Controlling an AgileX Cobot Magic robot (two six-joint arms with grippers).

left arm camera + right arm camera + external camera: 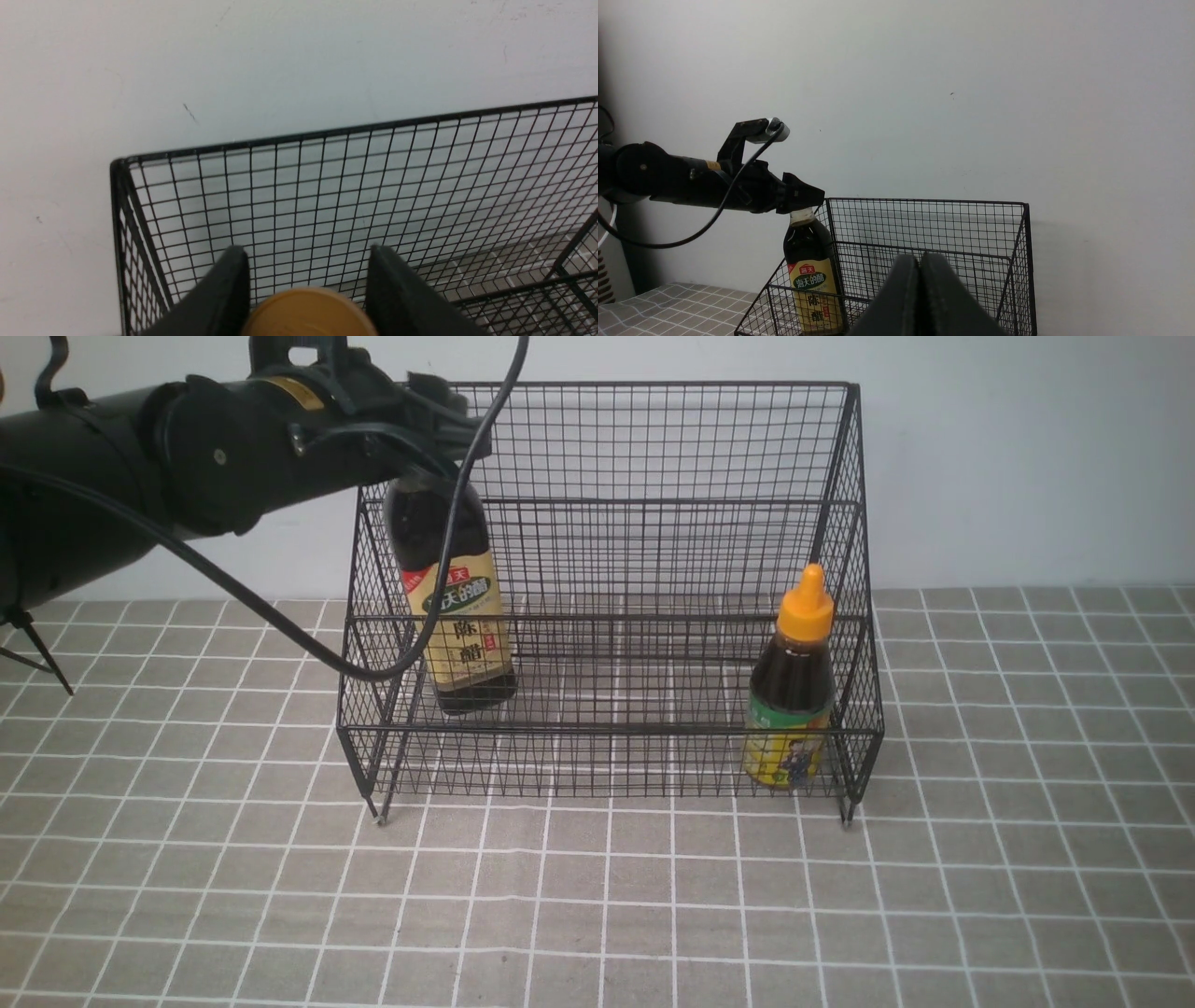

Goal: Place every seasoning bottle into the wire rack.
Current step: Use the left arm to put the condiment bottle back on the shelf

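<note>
White plain wall [1027,457] behind, grey square-tiled cloth-covered table [597,915] below. At the table's far edge, just before the wall, stands the large black wire-mesh stepped rack [653,385] with a tall back, sloped sides and short legs.

(a) Tall dark-liquid seasoning bottle [457,616]: round-shouldered, with a flat gold cap [308,312] and a tan label [464,639] bearing a green band and dark Chinese characters. It sits inside the rack near the left side wall, tilted, with its top leaning toward that wall. Its base is low at the lower tier; whether it rests on the mesh cannot be told.

(b) Short dark-liquid seasoning bottle [791,709]: orange conical nozzle cap [808,607], yellow-green label [787,756]. It stands upright on the lower tier in the rack's front right corner, behind the front rail and well apart from (a).

(c) Left gripper [307,261]: reaches over the rack's left rim. Its black fingers [224,289] flank the gold cap on both sides and meet its edges, clasping the tall bottle at the top.

(d) Right gripper [920,261]: raised well clear of the rack, fingers pressed flat together with nothing between them. It does not appear in the front view.
</note>
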